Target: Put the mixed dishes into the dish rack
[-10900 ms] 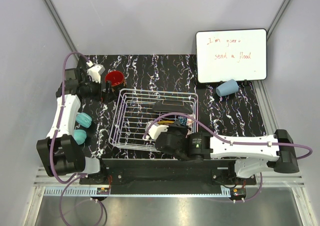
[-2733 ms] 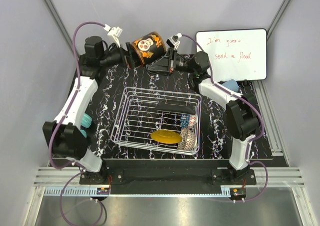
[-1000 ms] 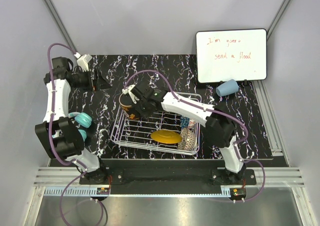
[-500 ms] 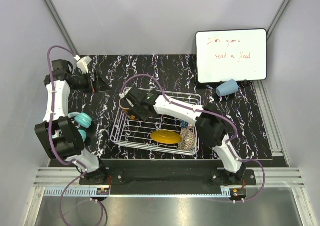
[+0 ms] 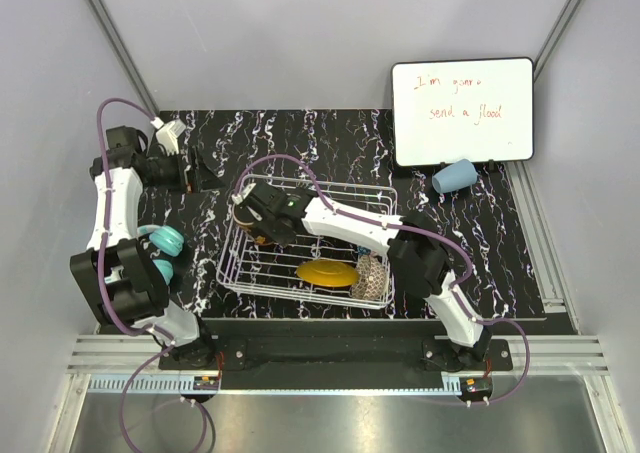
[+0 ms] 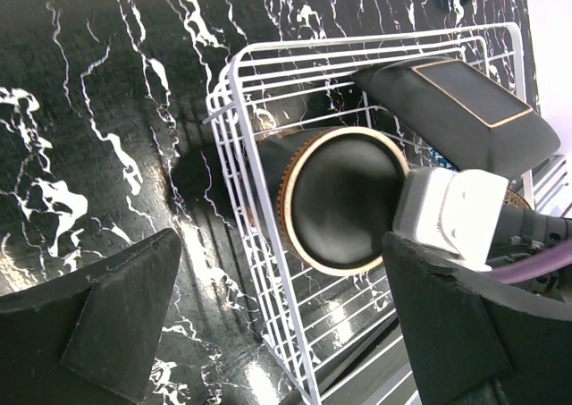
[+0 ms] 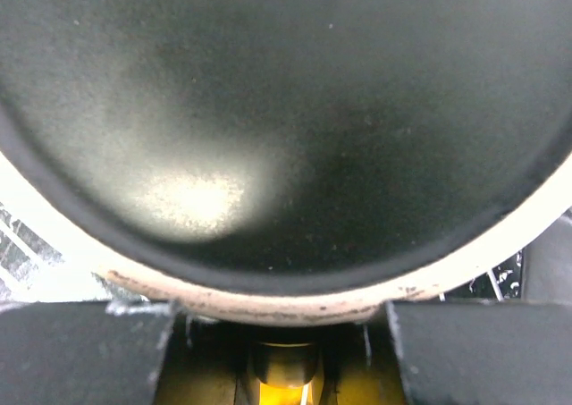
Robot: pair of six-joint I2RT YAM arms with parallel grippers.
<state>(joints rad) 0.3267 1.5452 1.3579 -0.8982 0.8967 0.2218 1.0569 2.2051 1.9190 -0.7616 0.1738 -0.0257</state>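
Whiteboard reads "I'm gonna send a flood"; right pincer grips dark cup

black cream-rimmed mug, white wire rack, yellow plate

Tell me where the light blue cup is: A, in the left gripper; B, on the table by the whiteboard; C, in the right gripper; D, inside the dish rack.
B: the light blue cup lies on the table right by the whiteboard, well outside the dish rack.
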